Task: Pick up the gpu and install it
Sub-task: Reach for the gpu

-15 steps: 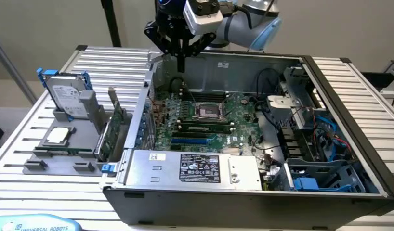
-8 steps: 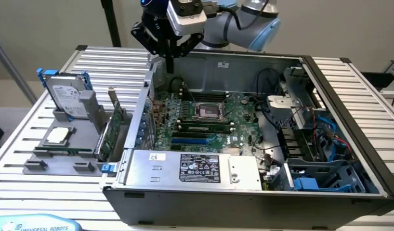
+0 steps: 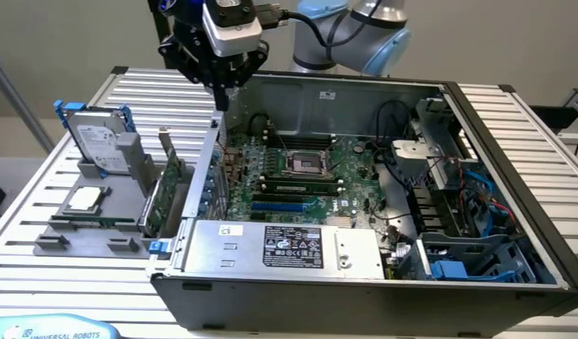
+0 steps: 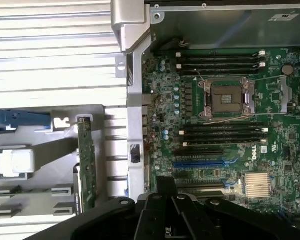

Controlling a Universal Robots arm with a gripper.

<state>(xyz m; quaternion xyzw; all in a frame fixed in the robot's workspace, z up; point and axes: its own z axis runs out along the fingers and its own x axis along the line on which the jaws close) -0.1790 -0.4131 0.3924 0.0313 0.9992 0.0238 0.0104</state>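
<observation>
- Black robot gripper [image 4: 166, 186]: claw pressed together, empty, poised above the open grey computer case [image 3: 364, 300] wall.
- Green flat gpu [image 3: 167, 192]: on edge in the grey plastic holder [image 3: 82, 240], case-side slot, top edge presumably offered for pinching.

Place: a robotics lab bench set up for computer assembly.
Landmark: an open computer case [image 3: 364, 282] lying on its side, its motherboard [image 3: 299, 176] bare.
Bench: a slatted metal table [image 3: 534, 134] under the case.
Parts: a grey holder [image 3: 91, 236] just beside the case, carrying a hard drive [image 3: 96, 141], a CPU chip [image 3: 85, 200] and the gpu [image 3: 164, 198] on edge.
Robot: a Universal Robots arm [image 3: 374, 39] behind the case.
Backdrop: a plain wall [image 3: 63, 35] beyond the case.
</observation>
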